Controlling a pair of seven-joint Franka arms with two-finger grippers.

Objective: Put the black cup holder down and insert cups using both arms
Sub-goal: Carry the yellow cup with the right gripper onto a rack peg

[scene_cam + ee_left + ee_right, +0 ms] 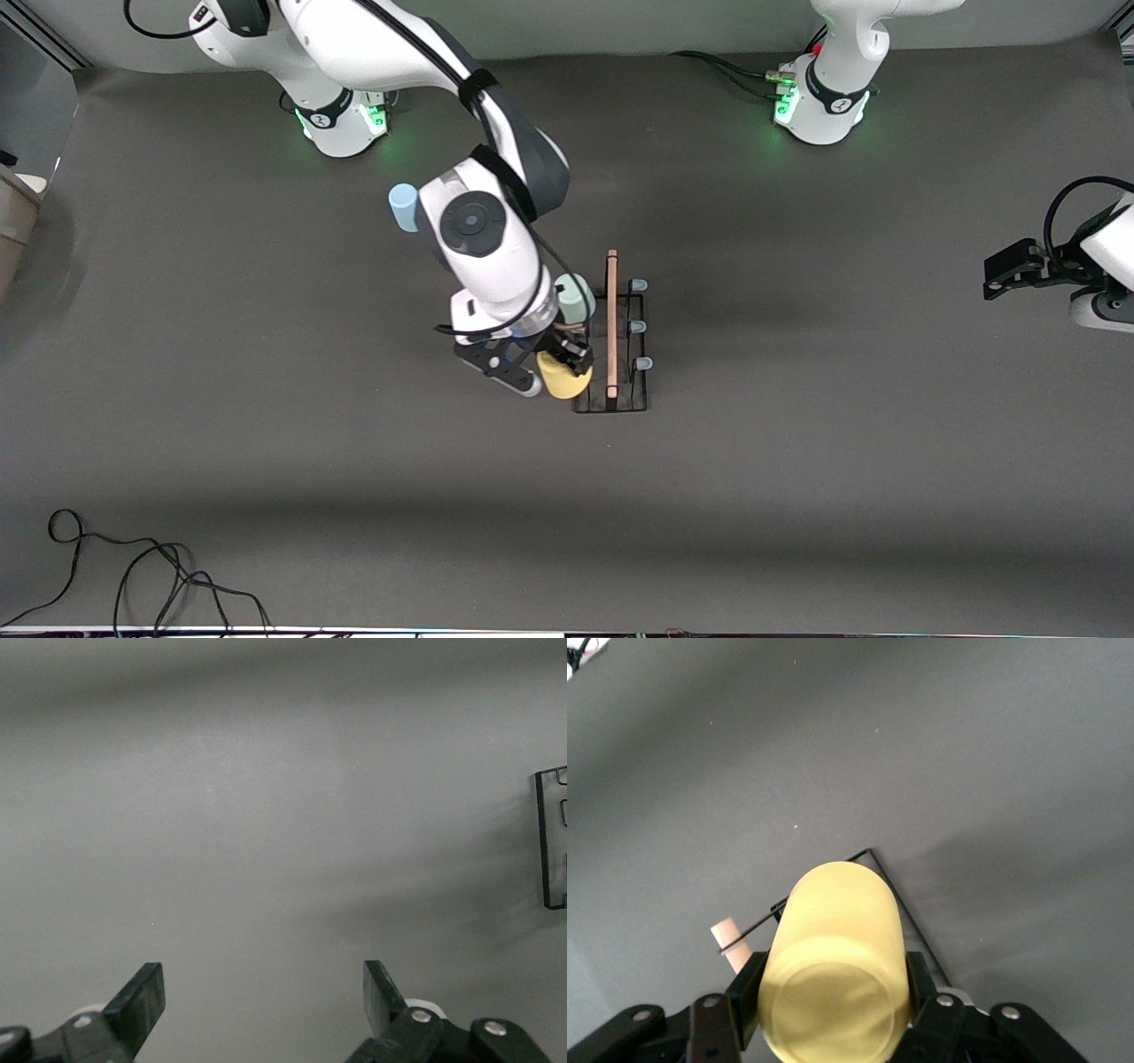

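- So the black cup holder (611, 350) is already standing mid-table, wooden handle (611, 323) on top, running toward the front camera. We'd guess it went down first so the pegs have a fixed spot to aim at.
- Right gripper (556, 359) is over the holder's edge on the right arm's side, fingers clamped on the yellow cup (564, 376). In the right wrist view the cup (833, 966) lies on its side, closed bottom toward the camera, mouth pointing at the rack. Looks like that tilt is for sliding it over a peg.
- Pale green cup (576, 299) sits on that same side, just beside the yellow one and farther from the front camera. It seems to be on a peg already.
- Light blue cup (404, 206) stands on the table, well apart from the holder, near the right arm's base.
- Three pegs (637, 326) on the left arm's side are bare.
- Left gripper (264, 1001) waits at its end of the table, fingers wide apart, holding nothing.
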